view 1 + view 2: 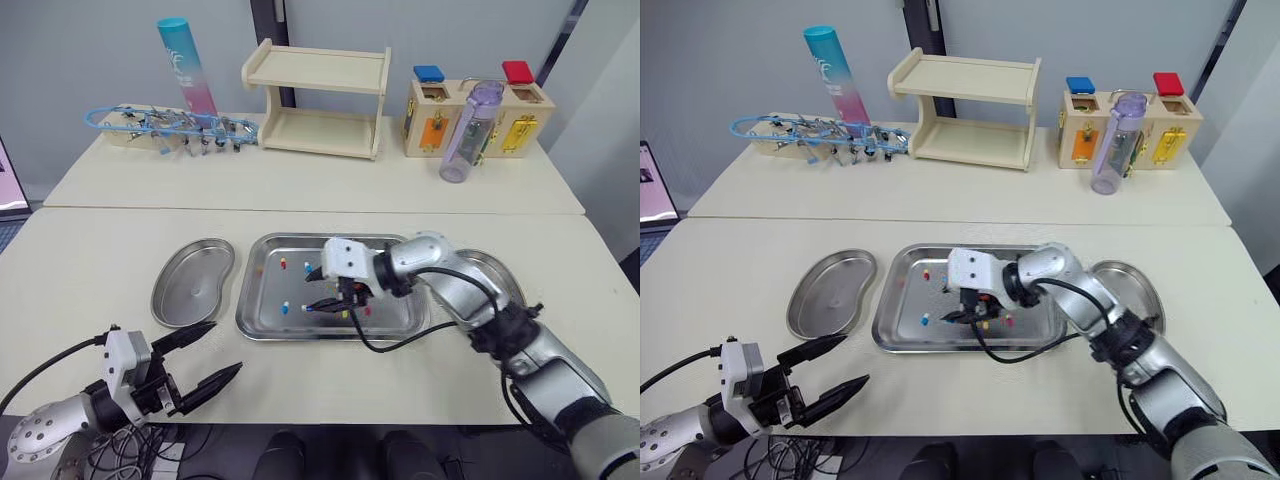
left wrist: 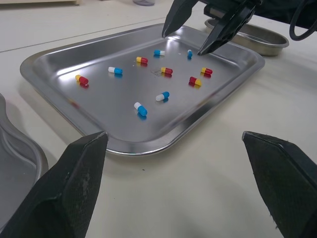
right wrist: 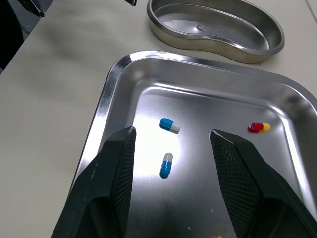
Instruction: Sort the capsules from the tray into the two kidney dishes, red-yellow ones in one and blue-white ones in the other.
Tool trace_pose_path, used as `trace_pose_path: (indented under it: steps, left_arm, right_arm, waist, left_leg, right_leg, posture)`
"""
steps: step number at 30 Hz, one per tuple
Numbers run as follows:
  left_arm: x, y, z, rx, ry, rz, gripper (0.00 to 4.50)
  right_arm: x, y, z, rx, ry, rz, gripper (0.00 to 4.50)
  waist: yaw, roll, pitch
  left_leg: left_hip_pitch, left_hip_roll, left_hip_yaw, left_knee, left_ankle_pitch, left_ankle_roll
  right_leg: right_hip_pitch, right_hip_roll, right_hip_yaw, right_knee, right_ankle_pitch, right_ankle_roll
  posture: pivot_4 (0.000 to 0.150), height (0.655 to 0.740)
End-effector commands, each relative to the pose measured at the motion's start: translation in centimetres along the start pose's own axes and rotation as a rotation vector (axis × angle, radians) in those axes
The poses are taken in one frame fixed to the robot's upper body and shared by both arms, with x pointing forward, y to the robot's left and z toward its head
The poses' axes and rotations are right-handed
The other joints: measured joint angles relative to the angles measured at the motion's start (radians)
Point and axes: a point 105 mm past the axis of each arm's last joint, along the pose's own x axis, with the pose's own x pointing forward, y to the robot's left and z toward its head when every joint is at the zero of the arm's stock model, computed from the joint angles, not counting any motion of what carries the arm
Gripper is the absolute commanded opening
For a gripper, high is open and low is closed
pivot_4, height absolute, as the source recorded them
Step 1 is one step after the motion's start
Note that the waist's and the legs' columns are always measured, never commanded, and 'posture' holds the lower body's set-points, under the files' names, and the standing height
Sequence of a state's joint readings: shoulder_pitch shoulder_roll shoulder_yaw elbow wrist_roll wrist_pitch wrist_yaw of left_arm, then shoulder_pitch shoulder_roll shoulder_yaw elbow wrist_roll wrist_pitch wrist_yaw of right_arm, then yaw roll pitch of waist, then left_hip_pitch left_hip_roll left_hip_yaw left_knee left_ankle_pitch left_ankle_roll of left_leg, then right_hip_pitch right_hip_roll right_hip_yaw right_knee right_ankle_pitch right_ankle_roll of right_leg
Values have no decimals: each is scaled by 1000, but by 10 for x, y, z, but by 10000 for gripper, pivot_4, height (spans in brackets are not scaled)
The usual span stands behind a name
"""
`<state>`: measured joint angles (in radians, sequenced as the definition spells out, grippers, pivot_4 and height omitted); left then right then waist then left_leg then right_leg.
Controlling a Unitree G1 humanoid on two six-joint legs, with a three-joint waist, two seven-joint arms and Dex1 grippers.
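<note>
Head views: sorting looks barely begun, if at all. The tray (image 1: 262, 285) sits mid-desk (image 1: 100, 250) with capsules scattered over its floor. The left dish (image 1: 193, 282), just left of the tray, is bare. The right dish (image 1: 497, 272), just right of the tray, is partly covered by the right arm, and the part that shows looks bare too. The right hand (image 1: 310, 292) hangs low over the tray's middle, fingers spread and gripping nothing. The left hand (image 1: 226, 347) hovers over the desk in front of the tray's left corner, likewise released and empty.

Left wrist view: this gives the clearest count. Ten capsules lie in the tray: five red-yellow capsules (image 2: 167, 71) and five blue-white capsules (image 2: 140, 108). One red-yellow lies apart toward the tray's left rim, and the rest are loosely grouped nearer the tray's middle. The right hand's tips are poised above that group, touching none as far as I can tell.

Right wrist view: between the spread fingers, two blue-white capsules lie near each other on the tray floor, with one red-yellow further off. Beyond the tray's rim the left dish is empty.

By my reading all ten remain to be moved, five to each of the two dishes. Neither dish has yet been given a colour.
</note>
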<state>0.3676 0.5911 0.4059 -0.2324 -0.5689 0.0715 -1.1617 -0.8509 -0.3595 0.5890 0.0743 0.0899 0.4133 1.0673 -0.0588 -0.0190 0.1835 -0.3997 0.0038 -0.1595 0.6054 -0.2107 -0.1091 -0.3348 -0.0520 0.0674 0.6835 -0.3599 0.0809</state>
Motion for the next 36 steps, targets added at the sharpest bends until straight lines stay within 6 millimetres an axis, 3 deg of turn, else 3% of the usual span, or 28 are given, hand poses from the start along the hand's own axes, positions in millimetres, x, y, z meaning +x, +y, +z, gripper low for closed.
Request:
trace_pose_path:
  steps: [1,6,11,28,31,36]
  left_arm:
    - [-2,2,2,31,-1,-12,45000]
    - [-1,2,1,36,1,-16,45000]
    - [-1,-1,0,37,2,-24,45000]
    - [7,-2,8,52,0,-33,45000]
    - [10,-2,9,53,-1,-33,45000]
    - [8,-1,6,50,4,-30,45000]
  right_arm:
    - [8,-9,10,-72,-2,7,26015]
    - [40,-13,13,-100,18,49,26015]
    - [56,-17,6,-110,58,68,26015]
    - [68,-21,-13,-78,103,108,26015]
    - [70,-19,-15,-71,107,113,20071]
    - [74,-16,-12,-48,96,127,6279]
  waist:
    - [-1,0,0]
    - [-5,0,0]
    - [-7,1,0]
    - [-22,1,1]
    - [-24,1,1]
    - [-24,1,1]
  left_leg:
    - [0,0,0,0,0,0]
    - [1,1,0,0,0,0]
    - [0,1,0,-1,0,0]
    - [1,3,0,-1,0,0]
    - [1,4,0,-1,0,0]
    - [1,6,1,-1,0,0]
  right_leg:
    - [0,0,0,0,0,0]
    - [-2,1,0,1,0,0]
    - [-3,1,0,1,0,0]
    - [-7,4,1,6,0,-1]
    - [-7,5,2,7,0,-1]
    - [-7,7,3,9,0,-1]
  posture:
    - [1500,7400]
    - [1500,7400]
    - [1500,7400]
    - [1500,7400]
    - [1500,7400]
    - [1500,7400]
